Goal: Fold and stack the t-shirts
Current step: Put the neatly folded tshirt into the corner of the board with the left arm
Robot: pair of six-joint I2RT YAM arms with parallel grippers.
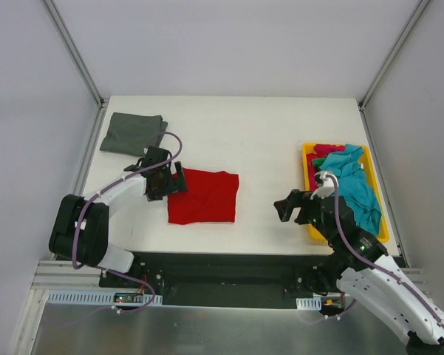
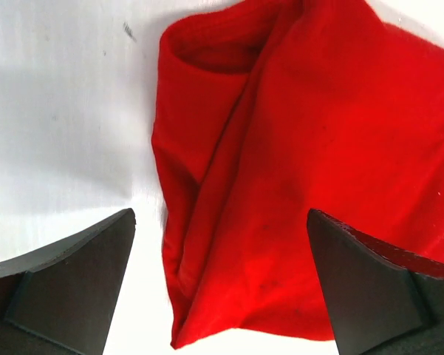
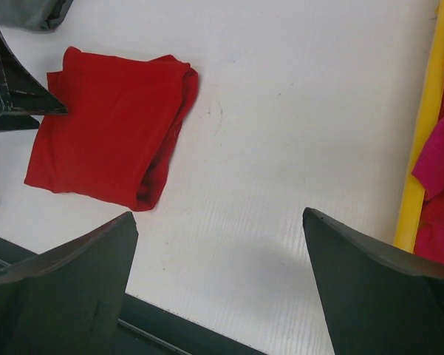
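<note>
Red shirt (image 1: 204,196): folded to a rough rectangle, flat on table (image 1: 266,133), left of centre. Left edge bulky, layers loose and puckered in left wrist view.
Left gripper (image 1: 166,180): spread wide, empty, over that bulky edge, which lies between the fingers. Touching cloth or not: cannot tell.
Grey shirt (image 1: 133,133): folded, far-left corner of table, apart from red shirt. Likely base of the stack.
Step, as judged: carry red shirt onto grey shirt.
Doing it well: lower until fingers bracket every layer. Pinch deep, not just the top ply. Lift slowly so the fold stays shut. Land square, edges matched to grey shirt.
Right gripper (image 1: 295,207): spread wide, empty, above bare table between red shirt and tray (image 1: 307,166). Free to steady the right edge.
Heap (image 1: 351,185): turquoise on top, pinkish-red and green beneath, unfolded, in tray at right.
</note>
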